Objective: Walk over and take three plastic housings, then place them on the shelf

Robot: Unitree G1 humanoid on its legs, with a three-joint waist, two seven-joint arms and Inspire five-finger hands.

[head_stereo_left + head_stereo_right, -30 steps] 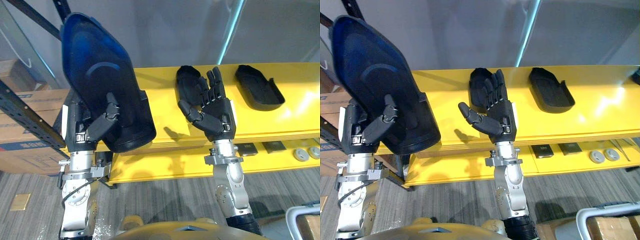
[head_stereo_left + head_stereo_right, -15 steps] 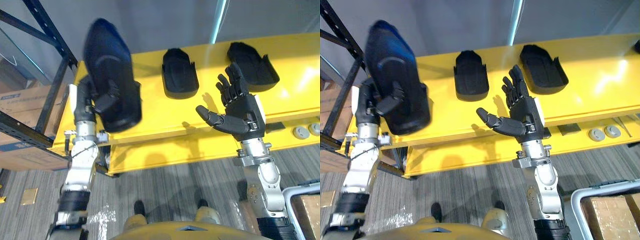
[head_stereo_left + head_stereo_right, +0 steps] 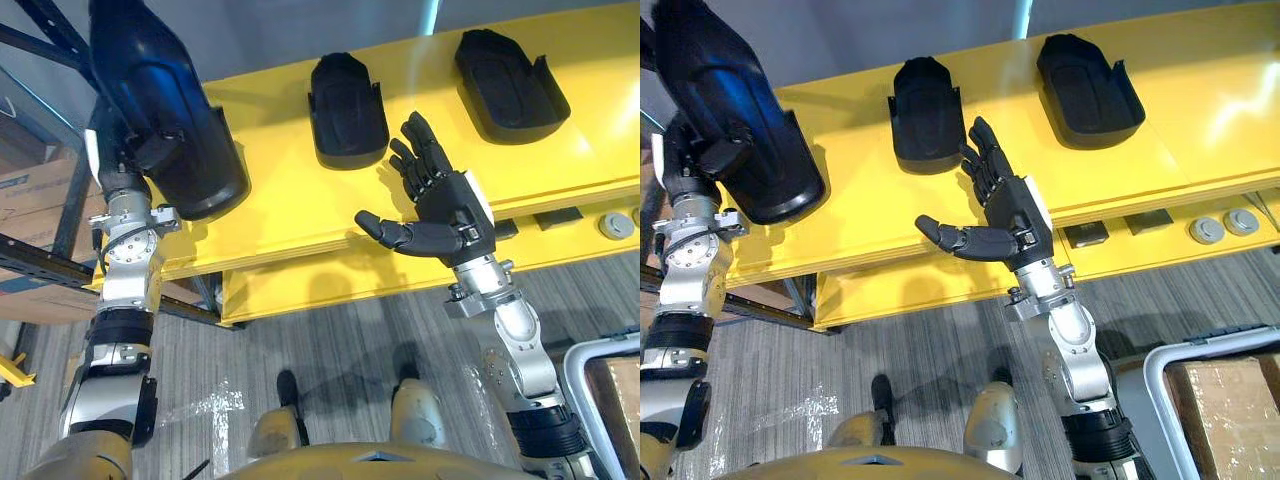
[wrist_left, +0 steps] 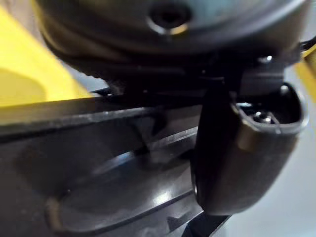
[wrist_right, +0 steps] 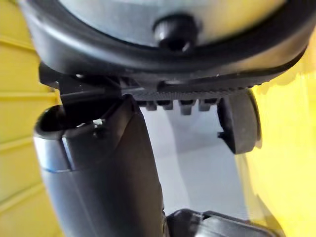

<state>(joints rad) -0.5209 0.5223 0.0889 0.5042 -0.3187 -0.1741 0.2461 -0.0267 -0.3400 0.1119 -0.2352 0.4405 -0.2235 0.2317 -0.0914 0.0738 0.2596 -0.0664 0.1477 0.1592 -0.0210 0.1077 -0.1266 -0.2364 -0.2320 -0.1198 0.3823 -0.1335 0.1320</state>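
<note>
Housing point(image 3: 165, 110) rides low in the left hand point(image 3: 150, 152), thumb clamped on it, over the left end of the yellow shelf point(image 3: 280, 205). The right hand point(image 3: 445, 205) has drawn back, fingers spread, empty. With the middle housing point(image 3: 347, 110) and end housing point(image 3: 510, 72) lying there, one placement looks left.

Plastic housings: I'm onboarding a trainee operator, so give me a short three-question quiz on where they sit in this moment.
1. True or false: the right hand holds a housing.
2. How many housings lie on the yellow shelf? A one, B two, C three.
3. Fill in: the lowered housing is gripped by the ___ hand.
Key: 1 false; 2 B; 3 left hand.
</note>
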